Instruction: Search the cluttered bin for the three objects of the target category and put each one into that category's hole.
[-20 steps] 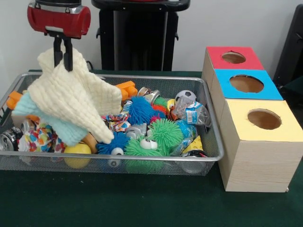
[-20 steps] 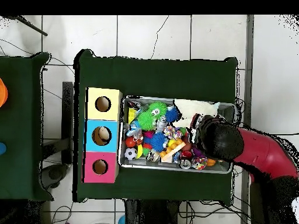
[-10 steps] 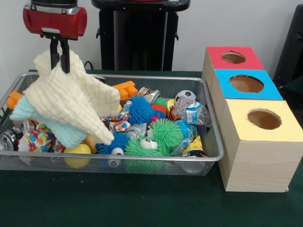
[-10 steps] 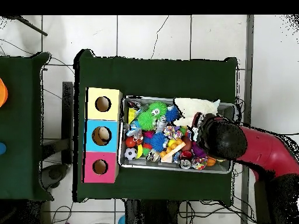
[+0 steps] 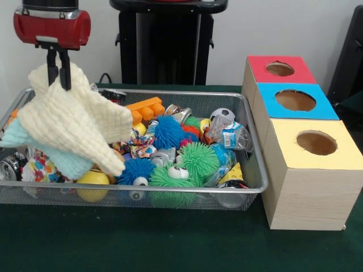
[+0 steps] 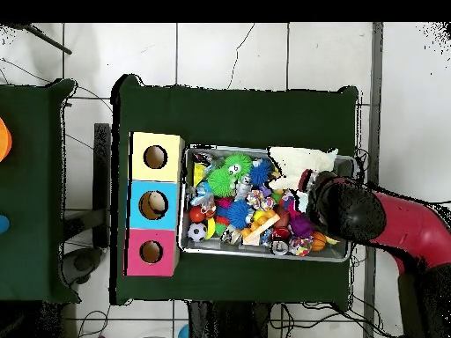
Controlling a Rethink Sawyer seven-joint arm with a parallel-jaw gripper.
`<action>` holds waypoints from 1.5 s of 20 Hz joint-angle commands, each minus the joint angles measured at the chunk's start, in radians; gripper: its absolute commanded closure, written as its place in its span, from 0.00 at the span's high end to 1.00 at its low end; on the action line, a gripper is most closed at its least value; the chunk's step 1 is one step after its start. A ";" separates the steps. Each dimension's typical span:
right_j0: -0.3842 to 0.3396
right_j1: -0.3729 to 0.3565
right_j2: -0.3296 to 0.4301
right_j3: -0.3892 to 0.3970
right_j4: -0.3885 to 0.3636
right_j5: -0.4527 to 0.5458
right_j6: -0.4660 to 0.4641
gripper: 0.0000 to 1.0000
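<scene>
Even, bright room light; soft shadows under the bin toward 6 o'clock; no glare, slight softness overall.

A robotics lab: a green-covered tabletop on a white tiled floor with loose cables, a red robot arm, and wooden sorting boxes with coloured holed tops.

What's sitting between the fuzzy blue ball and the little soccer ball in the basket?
In the front view, a crushed silver can lies between the spiky blue ball and the soccer ball.
</scene>
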 commanded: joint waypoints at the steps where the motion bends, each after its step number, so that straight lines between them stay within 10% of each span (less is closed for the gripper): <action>1: -0.086 0.041 0.133 0.029 -0.077 0.091 -0.287 0.00; 21: -0.135 0.063 0.157 0.042 -0.188 0.096 -0.227 0.00; 22: -0.139 0.063 0.162 0.046 -0.189 0.091 -0.219 1.00; 30: -0.123 0.058 0.155 0.045 -0.197 0.090 -0.194 1.00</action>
